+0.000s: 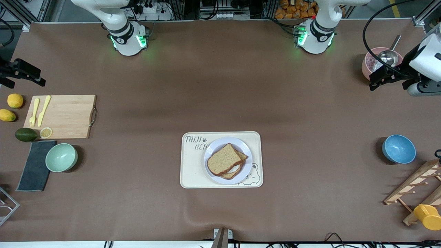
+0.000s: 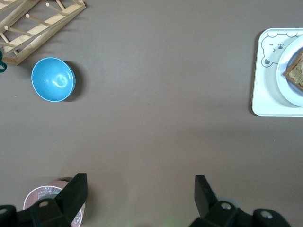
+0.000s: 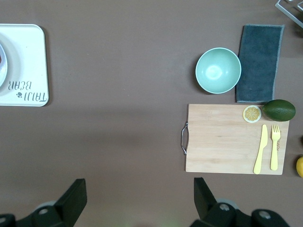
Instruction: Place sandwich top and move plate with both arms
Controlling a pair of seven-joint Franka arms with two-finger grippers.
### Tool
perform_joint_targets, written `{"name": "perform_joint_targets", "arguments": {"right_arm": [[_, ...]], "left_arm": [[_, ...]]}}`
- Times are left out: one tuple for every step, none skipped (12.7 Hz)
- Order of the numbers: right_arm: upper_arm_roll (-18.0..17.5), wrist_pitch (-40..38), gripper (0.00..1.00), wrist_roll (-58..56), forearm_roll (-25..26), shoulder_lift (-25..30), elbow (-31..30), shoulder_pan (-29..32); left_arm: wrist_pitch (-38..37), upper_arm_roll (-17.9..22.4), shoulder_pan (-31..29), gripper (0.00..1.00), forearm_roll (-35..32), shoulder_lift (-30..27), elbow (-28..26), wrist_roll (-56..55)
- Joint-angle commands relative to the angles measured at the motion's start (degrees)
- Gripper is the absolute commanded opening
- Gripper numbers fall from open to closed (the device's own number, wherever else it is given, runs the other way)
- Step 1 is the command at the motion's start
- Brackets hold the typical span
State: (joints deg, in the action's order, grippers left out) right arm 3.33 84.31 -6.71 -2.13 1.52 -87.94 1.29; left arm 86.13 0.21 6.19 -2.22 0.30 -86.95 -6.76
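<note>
The sandwich top (image 1: pixel 224 159), a brown bread slice, lies askew on a second slice, with a bit of white showing between them. Both rest on the round pale plate (image 1: pixel 242 144), which stands on the cream bear-printed tray (image 1: pixel 193 172) mid-table. My left gripper (image 1: pixel 377 79) hangs open and empty over the table at the left arm's end, beside a pink bowl (image 1: pixel 368 65); its wrist view shows the gripper (image 2: pixel 140 182) with the plate (image 2: pixel 289 87) far off. My right gripper (image 1: pixel 36 77) hangs open and empty over the right arm's end; in its own view the gripper (image 3: pixel 139 184) is over bare mat.
A blue bowl (image 1: pixel 398 148), a wooden rack (image 1: pixel 417 186) and a yellow cup (image 1: pixel 427 216) sit toward the left arm's end. Toward the right arm's end are a cutting board (image 1: pixel 65 115) with cutlery, a green bowl (image 1: pixel 61 157), a dark cloth (image 1: pixel 34 168), lemons and an avocado.
</note>
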Motion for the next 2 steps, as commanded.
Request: {"name": "perform_joint_targets", "arguments": {"right_arm": [[0.19,-0.2,1.0,-0.23,-0.24,-0.38,0.84,-0.33],[0.19,-0.2,1.0,-0.23,-0.24,-0.38,0.84,-0.33]], "left_arm": [[-1.14,0.49,0.23,1.0,0.9,0.49,1.34,0.7],[-1.14,0.49,0.31,1.0,0.99,0.49,1.34,0.7]]}}
